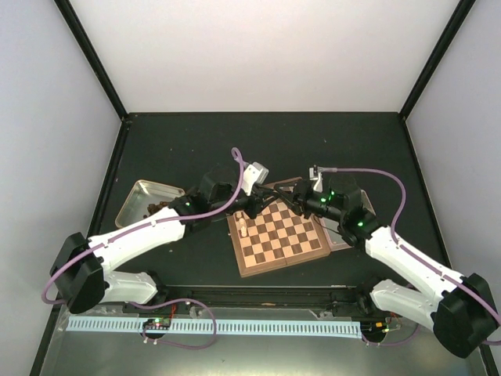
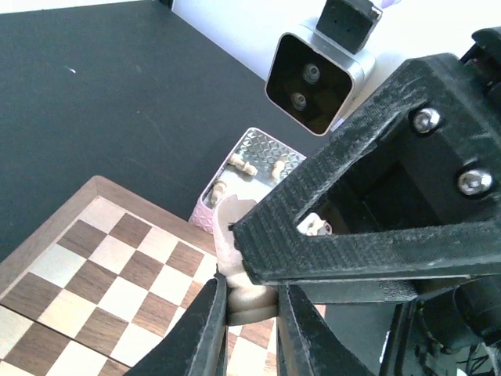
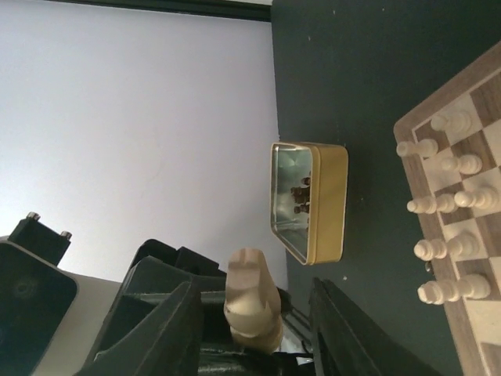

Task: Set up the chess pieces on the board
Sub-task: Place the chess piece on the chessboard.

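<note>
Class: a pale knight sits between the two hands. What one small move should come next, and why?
Probably the right hand should back away: its fingers stand clear of the pale knight, while the left hand is closed on the knight's base, ready to carry it to the board.

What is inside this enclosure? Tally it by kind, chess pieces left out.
chessboard: 1
gold tin: 1
pink tray: 1
robot arms: 2
Total: 5
</note>
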